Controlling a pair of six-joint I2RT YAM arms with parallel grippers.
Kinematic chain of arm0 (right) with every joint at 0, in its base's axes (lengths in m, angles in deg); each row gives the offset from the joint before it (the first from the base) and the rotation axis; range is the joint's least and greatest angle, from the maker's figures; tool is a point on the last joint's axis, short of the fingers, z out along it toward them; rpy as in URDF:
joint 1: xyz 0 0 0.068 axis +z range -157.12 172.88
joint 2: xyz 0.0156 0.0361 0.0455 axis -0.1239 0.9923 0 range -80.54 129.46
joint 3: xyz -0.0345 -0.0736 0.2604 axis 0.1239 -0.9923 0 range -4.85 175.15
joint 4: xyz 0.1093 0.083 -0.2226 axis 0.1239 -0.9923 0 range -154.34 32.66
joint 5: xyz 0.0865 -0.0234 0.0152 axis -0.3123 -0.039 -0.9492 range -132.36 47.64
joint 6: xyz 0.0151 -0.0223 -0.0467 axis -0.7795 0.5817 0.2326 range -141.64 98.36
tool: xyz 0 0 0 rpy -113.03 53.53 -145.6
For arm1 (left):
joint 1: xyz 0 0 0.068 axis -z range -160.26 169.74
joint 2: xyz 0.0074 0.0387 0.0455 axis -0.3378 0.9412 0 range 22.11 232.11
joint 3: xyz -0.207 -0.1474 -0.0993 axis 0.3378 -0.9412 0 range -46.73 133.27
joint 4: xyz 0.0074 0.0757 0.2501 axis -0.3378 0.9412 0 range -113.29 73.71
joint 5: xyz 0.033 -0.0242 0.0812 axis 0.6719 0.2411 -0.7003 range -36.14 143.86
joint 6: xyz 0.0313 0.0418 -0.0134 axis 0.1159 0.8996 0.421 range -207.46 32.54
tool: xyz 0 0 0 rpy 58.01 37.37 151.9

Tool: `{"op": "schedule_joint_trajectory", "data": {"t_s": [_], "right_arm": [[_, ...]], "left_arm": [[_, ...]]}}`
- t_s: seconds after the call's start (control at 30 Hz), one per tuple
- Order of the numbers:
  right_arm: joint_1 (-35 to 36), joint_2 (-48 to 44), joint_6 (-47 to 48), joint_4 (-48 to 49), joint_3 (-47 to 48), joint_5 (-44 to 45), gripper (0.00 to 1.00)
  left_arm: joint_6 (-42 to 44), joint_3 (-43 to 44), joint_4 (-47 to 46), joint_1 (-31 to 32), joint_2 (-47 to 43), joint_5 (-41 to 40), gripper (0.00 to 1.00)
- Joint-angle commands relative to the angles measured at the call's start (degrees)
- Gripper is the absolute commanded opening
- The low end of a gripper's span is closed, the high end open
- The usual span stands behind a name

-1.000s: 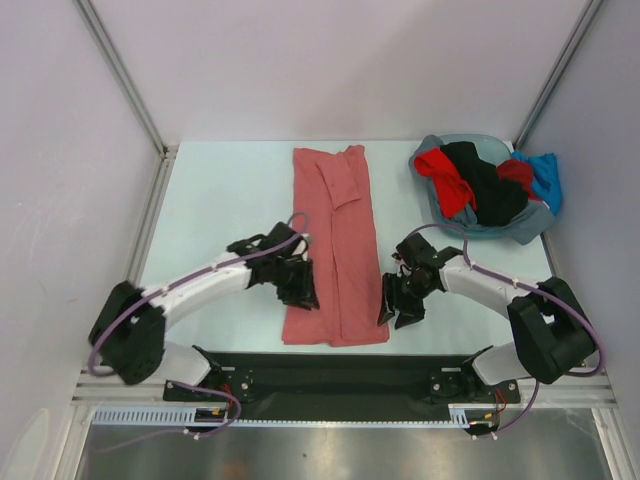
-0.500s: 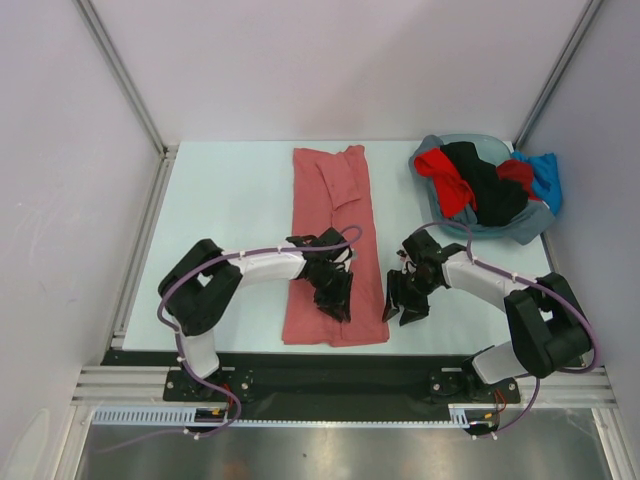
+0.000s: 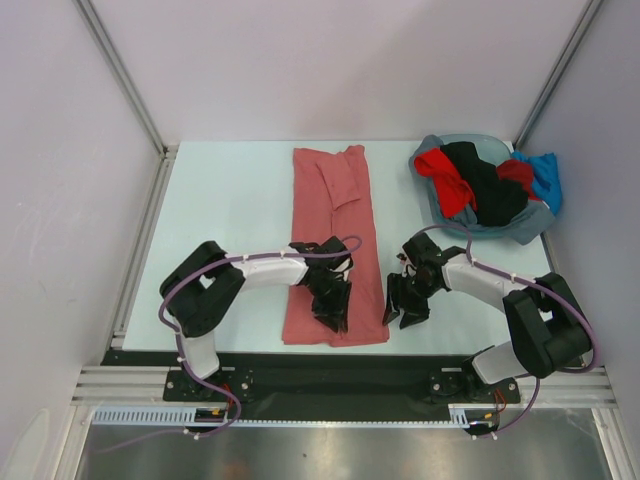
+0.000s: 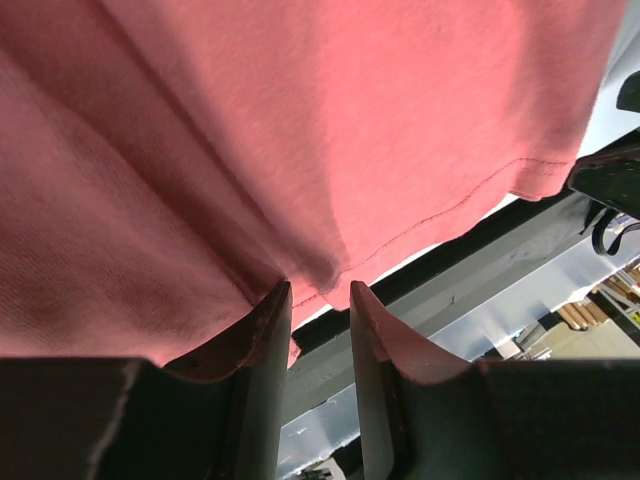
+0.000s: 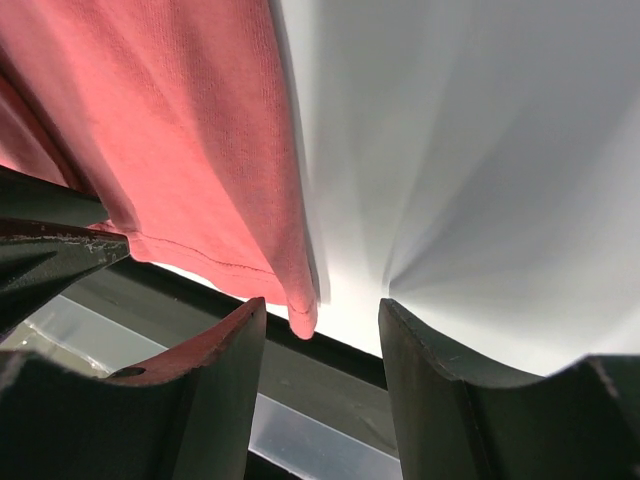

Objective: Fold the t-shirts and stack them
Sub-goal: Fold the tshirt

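Observation:
A salmon-red t-shirt (image 3: 335, 215), folded lengthwise into a long strip, lies flat mid-table. My left gripper (image 3: 332, 310) is over its near end. In the left wrist view the shirt (image 4: 300, 120) fills much of the frame, and the left gripper (image 4: 315, 288) has its fingers narrowly apart, tips pressing into puckered cloth at the hem. My right gripper (image 3: 400, 305) is at the shirt's near right edge. In the right wrist view it (image 5: 322, 305) is open, and the shirt's (image 5: 170, 130) near right corner hangs between the fingers beside the left one.
A grey-blue basin (image 3: 540, 222) at the back right holds a heap of bright red (image 3: 445, 178), black (image 3: 488, 188) and blue (image 3: 546, 175) shirts. A black rail (image 3: 340, 365) runs along the table's near edge. Metal posts stand at both back corners.
My left gripper has moved right from the shirt's left edge onto its near end. The right gripper has barely moved.

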Motion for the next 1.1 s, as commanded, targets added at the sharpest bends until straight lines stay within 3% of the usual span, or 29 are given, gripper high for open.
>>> {"op": "schedule_joint_trajectory", "data": {"t_s": [0.0, 0.17, 0.4, 0.57, 1.07], "right_arm": [[-0.3, -0.9, 0.8, 1.1, 0.0, -1.1, 0.54], [-0.2, -1.0, 0.9, 1.0, -0.1, -1.2, 0.55], [-0.2, -1.1, 1.0, 1.2, -0.3, -1.1, 0.55], [-0.3, -0.5, 1.2, 1.3, -0.2, -1.8, 0.55], [-0.3, 1.0, 1.9, 1.8, -0.4, -4.4, 0.56]], "left_arm": [[-1.5, -0.5, -0.1, 0.3, -0.5, 0.6, 0.35], [-1.9, 0.2, -2.6, 0.3, 1.1, 3.1, 0.34], [-1.9, 1.0, -1.3, 0.5, 2.3, 3.1, 0.21], [-2.1, 1.8, 1.1, 0.5, -0.1, -0.3, 0.02], [-2.5, -1.6, 5.3, 0.5, -5.8, -2.4, 0.00]]}}
